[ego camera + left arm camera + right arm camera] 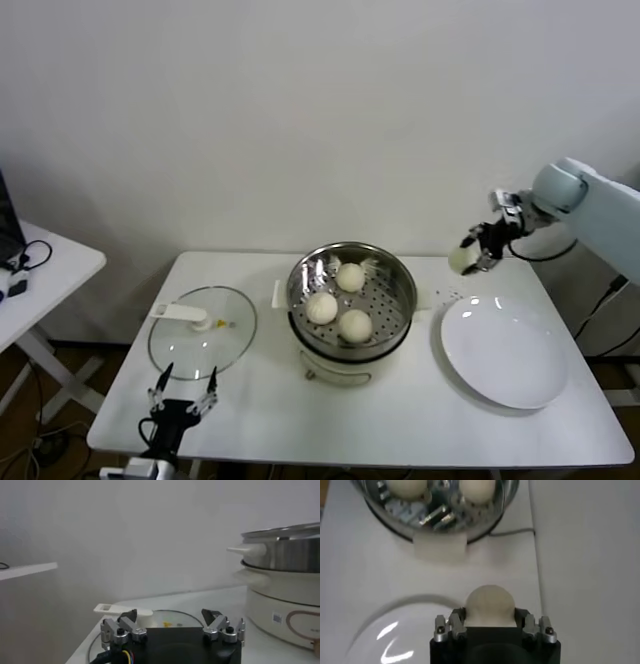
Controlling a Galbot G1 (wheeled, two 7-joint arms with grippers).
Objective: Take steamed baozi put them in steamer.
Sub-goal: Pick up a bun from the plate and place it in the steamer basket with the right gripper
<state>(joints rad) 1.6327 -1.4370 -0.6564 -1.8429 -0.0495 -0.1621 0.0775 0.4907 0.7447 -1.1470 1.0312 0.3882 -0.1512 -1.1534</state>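
1. The right gripper (pixel 468 260) hangs in the air to the right of the steamer (pixel 352 290), above the far edge of the white plate (pixel 505 350), its jaws pinched on the last steamed baozi (pixel 489 605).
2. Three steamed baozi already sit on the steamer's perforated floor: one toward the back (pixel 350 276), one at the left (pixel 321 308) and one at the front (pixel 355 325). The plate itself is bare of buns.
3. The step in hand looks like the carry: the held bun has to travel from the plate side across to the basket.
4. To do it well, the gripper should likely clear the shiny rim before descending, then aim for the open patch of floor on the steamer's right side, away from the three buns there.
5. The dough appears soft, so a low, gentle release would suit it better than a drop from height.
6. The left gripper (pixel 183 392) waits near the table's front edge, left of the steamer and just in front of the glass lid (pixel 202 330), its fingers (pixel 120 629) spread and holding nothing.
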